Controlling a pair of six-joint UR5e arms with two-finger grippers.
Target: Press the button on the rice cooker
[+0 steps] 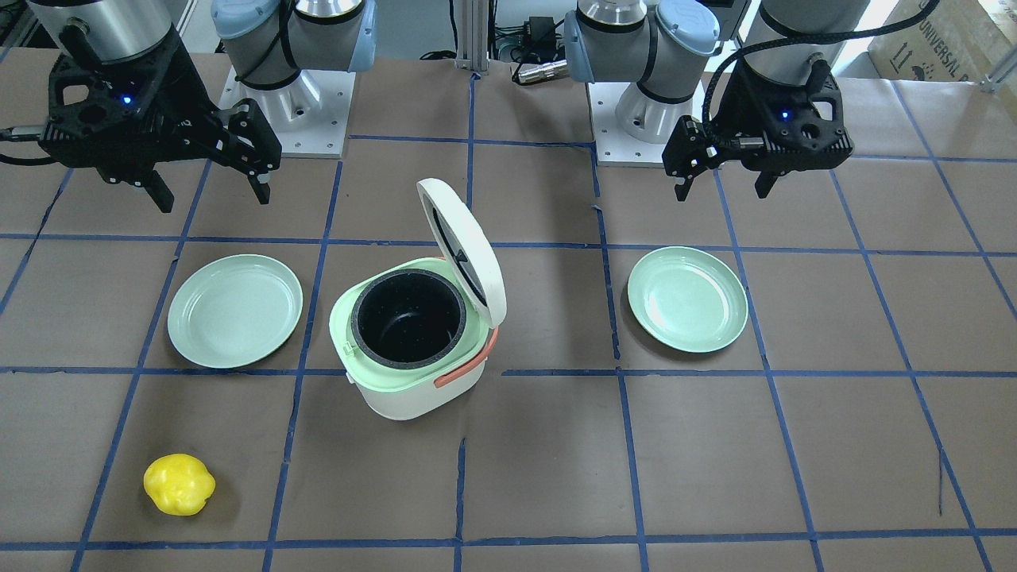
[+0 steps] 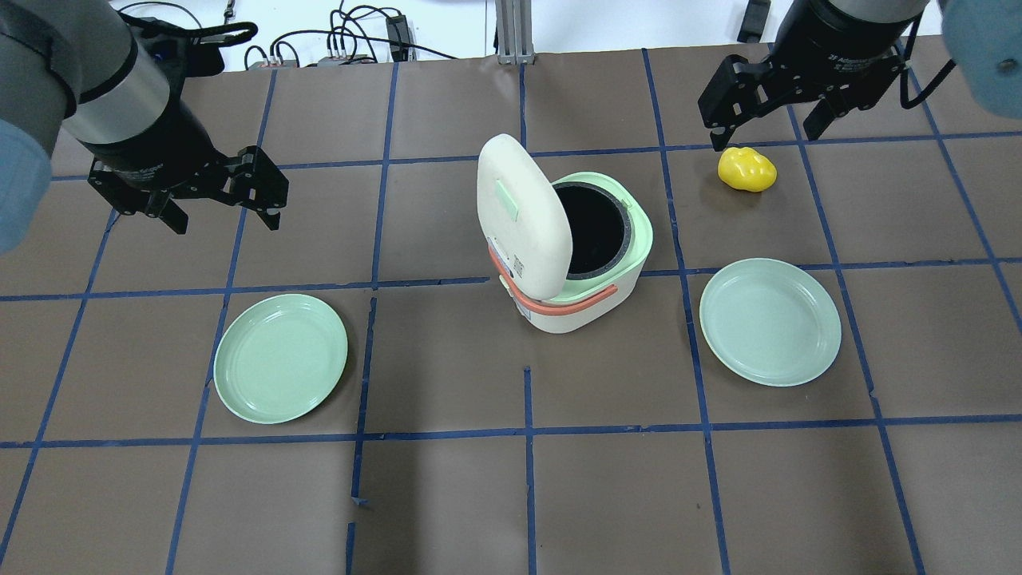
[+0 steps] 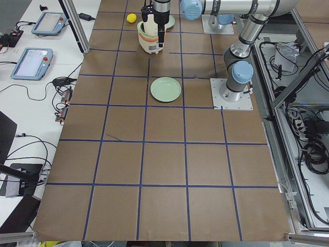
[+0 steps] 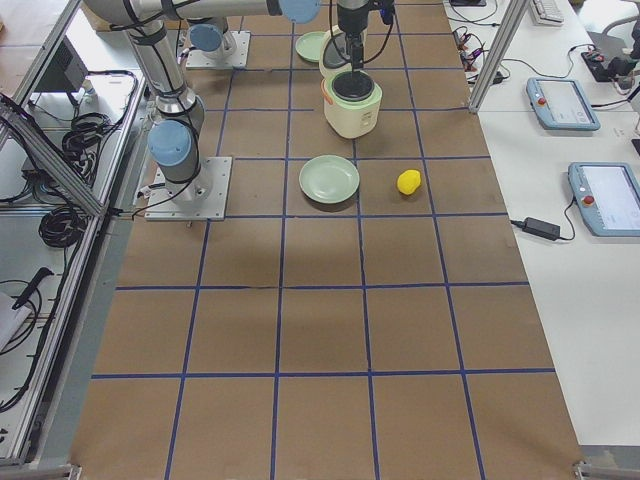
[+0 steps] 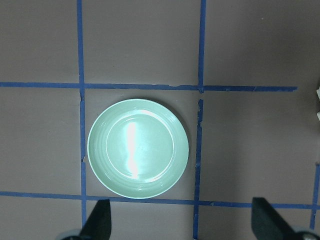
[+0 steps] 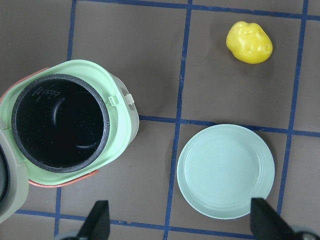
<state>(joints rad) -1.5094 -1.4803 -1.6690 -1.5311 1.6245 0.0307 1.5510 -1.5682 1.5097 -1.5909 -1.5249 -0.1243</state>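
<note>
The white rice cooker (image 1: 397, 393) stands mid-table with its lid (image 1: 465, 246) swung up and open. Its black inner pot (image 2: 595, 231), mint-green rim and salmon-orange handle (image 2: 559, 303) all show. It also shows in the right wrist view (image 6: 70, 125), with a small white tab (image 6: 122, 100) on the rim. My left gripper (image 2: 223, 221) is open and empty, high above the table to the cooker's left. My right gripper (image 2: 765, 136) is open and empty, high to the cooker's right. Neither gripper touches the cooker.
One mint-green plate (image 2: 279, 357) lies left of the cooker, under my left gripper (image 5: 181, 222). Another plate (image 2: 770, 321) lies on its right. A yellow lumpy object (image 2: 746, 169) lies on the far right side. Brown paper with blue tape lines covers the table (image 2: 511, 495).
</note>
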